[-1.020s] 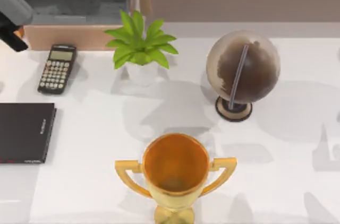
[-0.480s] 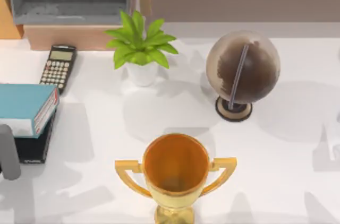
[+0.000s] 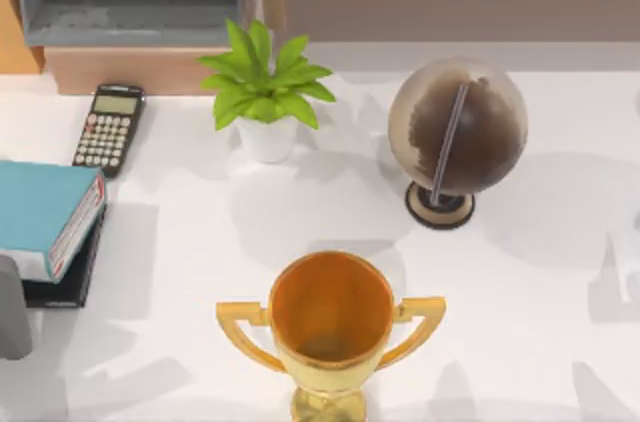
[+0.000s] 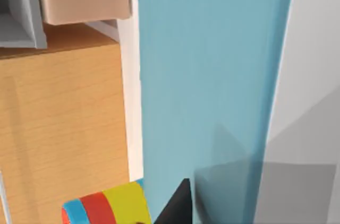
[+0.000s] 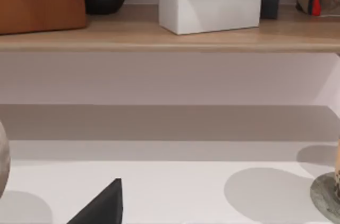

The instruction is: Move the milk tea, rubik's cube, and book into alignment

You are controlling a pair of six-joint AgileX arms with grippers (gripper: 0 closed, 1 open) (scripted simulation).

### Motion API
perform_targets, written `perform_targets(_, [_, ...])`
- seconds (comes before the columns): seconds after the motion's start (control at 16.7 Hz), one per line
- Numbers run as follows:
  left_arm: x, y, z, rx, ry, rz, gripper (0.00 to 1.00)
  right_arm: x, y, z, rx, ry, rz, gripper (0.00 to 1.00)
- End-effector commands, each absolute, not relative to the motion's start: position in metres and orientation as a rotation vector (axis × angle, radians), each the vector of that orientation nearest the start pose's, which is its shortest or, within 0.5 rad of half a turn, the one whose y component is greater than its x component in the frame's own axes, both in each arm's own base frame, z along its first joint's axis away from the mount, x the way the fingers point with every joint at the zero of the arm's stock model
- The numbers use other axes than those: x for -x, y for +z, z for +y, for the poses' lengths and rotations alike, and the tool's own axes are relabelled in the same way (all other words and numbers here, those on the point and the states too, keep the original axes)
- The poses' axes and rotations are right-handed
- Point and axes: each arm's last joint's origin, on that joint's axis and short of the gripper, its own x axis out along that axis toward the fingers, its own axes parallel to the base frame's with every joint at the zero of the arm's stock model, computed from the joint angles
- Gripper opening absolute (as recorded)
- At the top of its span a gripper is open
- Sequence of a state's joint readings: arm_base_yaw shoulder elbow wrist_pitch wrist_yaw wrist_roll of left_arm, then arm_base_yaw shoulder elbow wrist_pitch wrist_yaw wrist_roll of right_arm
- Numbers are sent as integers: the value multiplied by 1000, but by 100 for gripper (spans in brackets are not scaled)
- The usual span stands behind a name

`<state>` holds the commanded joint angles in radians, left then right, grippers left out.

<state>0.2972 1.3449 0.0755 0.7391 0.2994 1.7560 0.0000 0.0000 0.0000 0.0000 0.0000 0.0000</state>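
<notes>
The book point(image 3: 40, 207) hangs at nine o'clock on the surface point(image 3: 200, 242), tilted over a black notebook point(image 3: 62, 287). I judge the left claw is carrying it, though I cannot tell whether that claw pinches it; the right claw is not carrying it. Best to swing it inward level, clear of the notebook and calculator point(image 3: 107, 129). Count: one book, one notebook, one calculator, one plant point(image 3: 262, 82), one globe point(image 3: 458, 132), one trophy point(image 3: 330, 327).

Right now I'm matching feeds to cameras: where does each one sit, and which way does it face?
Top view: above the table, looking down on the trophy, globe, book; a grey arm part at the left edge.
Left wrist view: on the left arm, close over the book's teal cover; a dark fingertip shows.
Right wrist view: on the right arm, facing a shelf with a tissue box; a dark fingertip shows.
Shared: the book.
</notes>
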Motion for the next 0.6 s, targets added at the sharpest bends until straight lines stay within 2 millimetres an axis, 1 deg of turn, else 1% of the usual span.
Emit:
perform_targets(0.24, [-176, 86, 43, -1538, -439, 381, 0, -106, 160, -1, 0, 0, 0, 100])
perform_targets(0.48, [-176, 85, 43, -1537, -441, 383, 0, -106, 160, -1, 0, 0, 0, 100])
perform_targets(0.6, [-176, 85, 43, -1537, -441, 383, 15, -106, 160, -1, 0, 0, 0, 100])
